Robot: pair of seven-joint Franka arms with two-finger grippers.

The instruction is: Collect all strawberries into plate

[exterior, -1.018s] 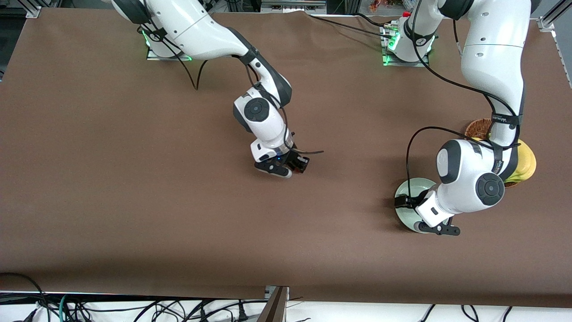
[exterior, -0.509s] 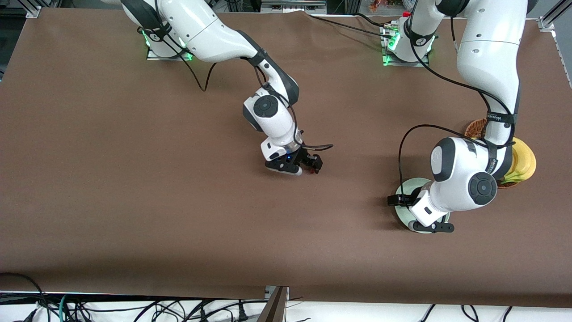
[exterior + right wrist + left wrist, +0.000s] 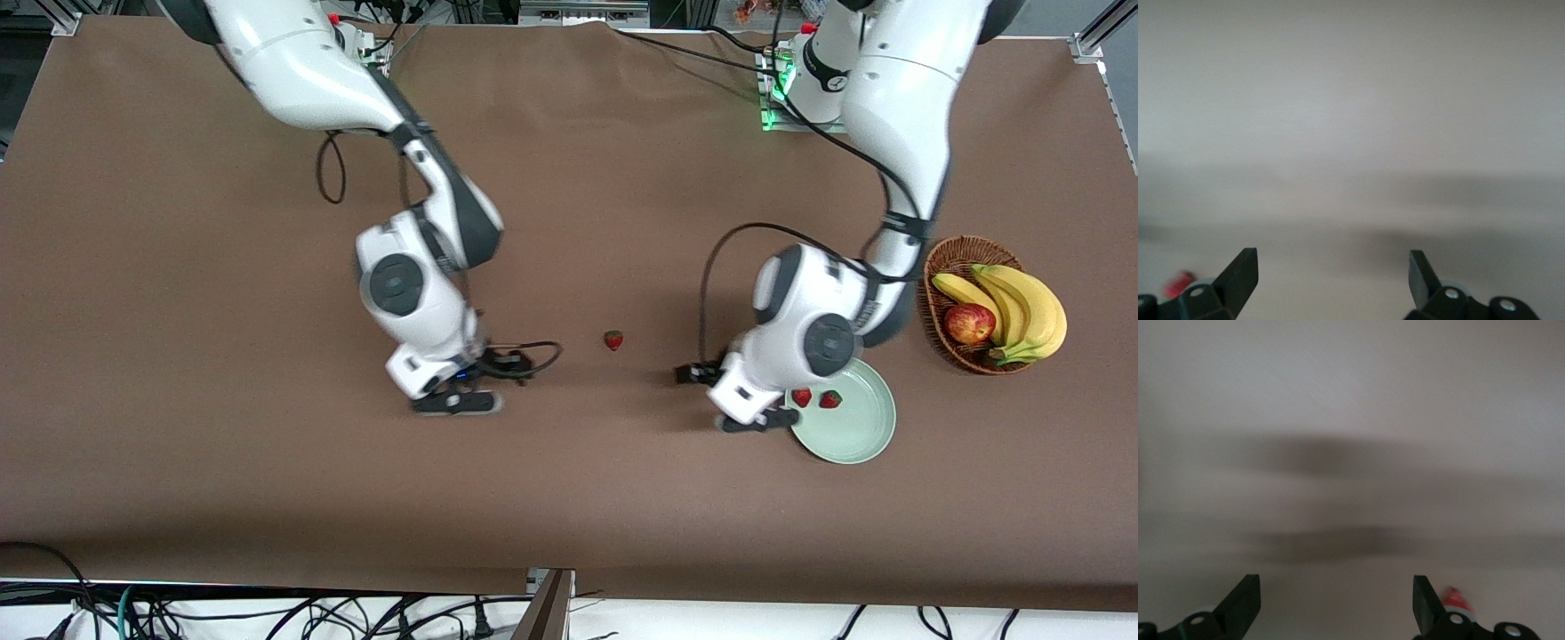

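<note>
Nearest the front camera sat the mint-green plate (image 3: 845, 440), holding two strawberries (image 3: 815, 399) by its rim toward the right hand. Over that rim's edge hovered the left hand (image 3: 711, 391), fingers spread and empty; the right hand (image 3: 484, 384), likewise spread and empty, hung over bare desk (image 3: 222, 356). Farther from the camera, the third strawberry (image 3: 613, 340) lay alone between both hands, its tip apparently aimed toward the camera. Being small and rounded, it would probably roll or squirt aside under an off-centre pinch.
</note>
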